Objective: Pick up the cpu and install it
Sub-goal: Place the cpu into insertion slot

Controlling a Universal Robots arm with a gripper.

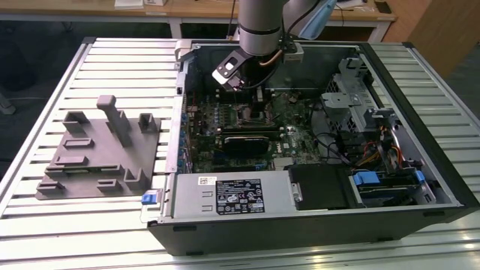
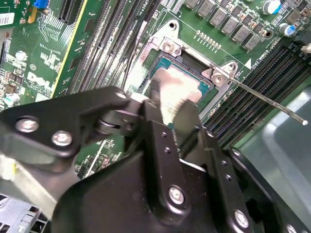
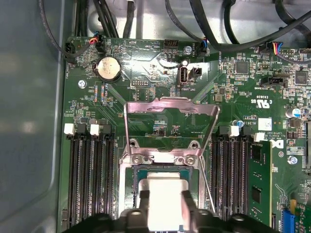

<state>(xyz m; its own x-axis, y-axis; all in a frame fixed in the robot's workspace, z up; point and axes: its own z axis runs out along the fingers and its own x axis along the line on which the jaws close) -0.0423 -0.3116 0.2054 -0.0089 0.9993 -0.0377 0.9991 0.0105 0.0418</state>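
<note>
My jaws are closing over the cpu [image 3: 163, 193] at the open socket [image 3: 140, 174], and any tilt or drift now could knock it crooked and bend pins.

Robotics lab, bench-scale work cell. What gives it away:
- Work surface is a slatted aluminium-profile table [image 1: 112, 62], not office furniture.
- An industrial robot arm [image 1: 261, 25] reaches down into an open desktop PC case [image 1: 300, 236] lying on its side. The motherboard [image 1: 206, 121] and power supply box [image 1: 232, 194] are exposed.
- A grey fixture plate [image 1: 90, 163] with posts and slots sits on the table, to the exterior view's left of the case.
- Wooden desks [image 1: 202, 8] with white legs run along the far side.
</note>
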